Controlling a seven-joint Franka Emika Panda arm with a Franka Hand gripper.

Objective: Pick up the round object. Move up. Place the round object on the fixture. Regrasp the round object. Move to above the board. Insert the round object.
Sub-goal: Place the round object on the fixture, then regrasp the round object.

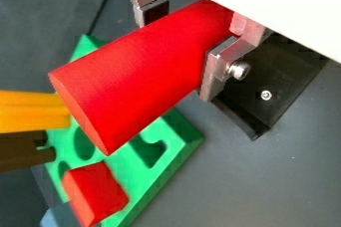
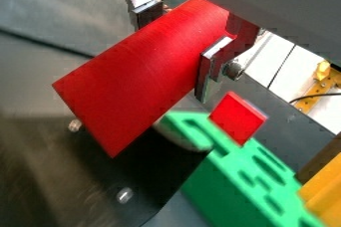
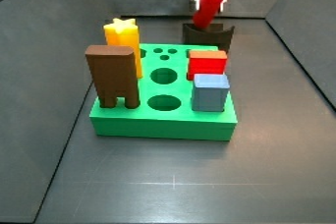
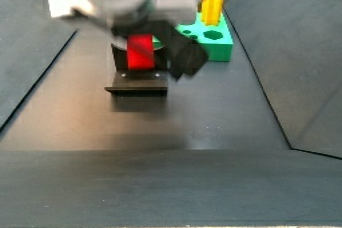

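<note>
The green board (image 3: 164,110) sits mid-desk with its round holes bare and open room above them. At its 12 o'clock stands the dark fixture (image 3: 207,36). The red cylinder peg (image 3: 209,5) leans tilted over the fixture's notch, likely so it can be regripped for insertion. The gripper (image 1: 186,32), around the peg's middle, has its jaws clamped on the peg.

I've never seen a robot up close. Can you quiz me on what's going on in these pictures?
1. True or false: the claw is empty.
2. What colour is the board?
3. The red peg is over: A) the fixture, B) the brown block, C) the blue block.

Key: 1. False, its fingers clamp the red peg. 2. Green. 3. A.
</note>
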